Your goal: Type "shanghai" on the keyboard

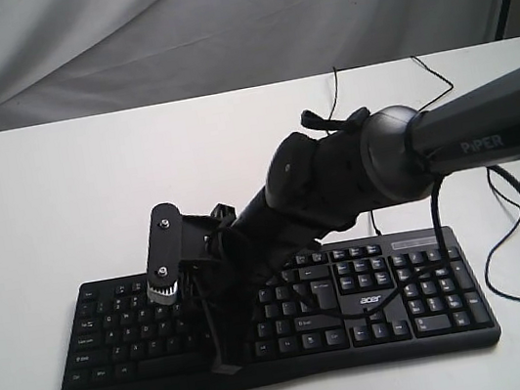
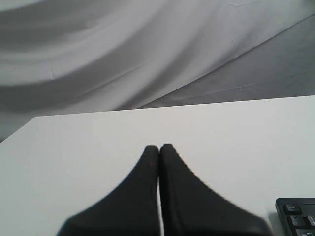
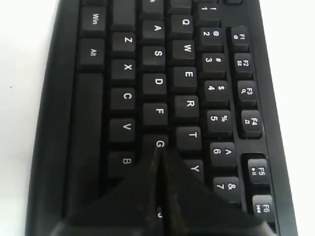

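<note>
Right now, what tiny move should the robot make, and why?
Probably press straight down a little. The right arm has shut jaws, tip right at the G key on the keyboard, and "shanghai" needs a G. I cannot tell if it touches yet.

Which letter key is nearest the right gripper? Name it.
The G key: the right gripper points at its edge; F, T, B lie clear.

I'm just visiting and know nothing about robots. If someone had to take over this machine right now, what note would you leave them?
Right gripper: shut, empty, tip at the G key; whether it touches, I cannot tell.
Left gripper: shut, empty, above the bare table near a keyboard corner.
Keyboard: flat on the table.
Done: unknown, no screen shows typed letters.
Left: check how far "shanghai" has got, then finish it.
</note>
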Tool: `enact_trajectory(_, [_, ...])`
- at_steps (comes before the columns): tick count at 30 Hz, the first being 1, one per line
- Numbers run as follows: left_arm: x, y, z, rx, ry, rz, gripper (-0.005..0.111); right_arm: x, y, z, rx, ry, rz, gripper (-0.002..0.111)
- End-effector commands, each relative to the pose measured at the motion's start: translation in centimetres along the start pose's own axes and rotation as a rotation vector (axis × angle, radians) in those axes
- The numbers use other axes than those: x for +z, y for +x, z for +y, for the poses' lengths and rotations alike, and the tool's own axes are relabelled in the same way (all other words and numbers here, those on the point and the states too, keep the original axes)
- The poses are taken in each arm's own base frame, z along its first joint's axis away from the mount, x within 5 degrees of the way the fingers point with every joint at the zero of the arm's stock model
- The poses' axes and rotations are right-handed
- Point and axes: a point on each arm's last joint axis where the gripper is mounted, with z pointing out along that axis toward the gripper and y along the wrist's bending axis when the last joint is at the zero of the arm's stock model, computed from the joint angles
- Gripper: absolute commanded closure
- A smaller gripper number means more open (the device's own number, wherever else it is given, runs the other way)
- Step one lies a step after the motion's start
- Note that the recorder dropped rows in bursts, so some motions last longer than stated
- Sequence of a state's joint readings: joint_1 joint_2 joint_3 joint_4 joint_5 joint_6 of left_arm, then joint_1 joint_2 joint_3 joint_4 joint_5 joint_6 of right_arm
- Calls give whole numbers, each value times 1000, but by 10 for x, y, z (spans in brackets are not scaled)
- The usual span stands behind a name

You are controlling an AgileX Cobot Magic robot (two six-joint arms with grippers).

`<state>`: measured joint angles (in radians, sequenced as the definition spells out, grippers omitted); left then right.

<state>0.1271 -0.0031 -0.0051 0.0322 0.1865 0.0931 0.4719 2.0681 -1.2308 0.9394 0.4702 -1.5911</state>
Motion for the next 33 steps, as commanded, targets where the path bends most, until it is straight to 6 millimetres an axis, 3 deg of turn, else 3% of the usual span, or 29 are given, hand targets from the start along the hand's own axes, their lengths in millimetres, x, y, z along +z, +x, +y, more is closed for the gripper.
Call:
enact_trajectory(1, [1, 2, 0, -3, 5, 5, 106, 7, 6, -2, 20, -13, 10, 108])
enact_trajectory(5, [1, 2, 0, -3, 5, 5, 106, 7, 7, -2, 23, -12, 12, 108])
enact_trajectory(12, [1, 2, 0, -3, 5, 5, 106, -14, -7, -4, -3, 17, -29, 108])
enact_trajectory(33, [1, 2, 0, -3, 5, 5, 106, -13, -9, -2, 0, 12, -31, 108])
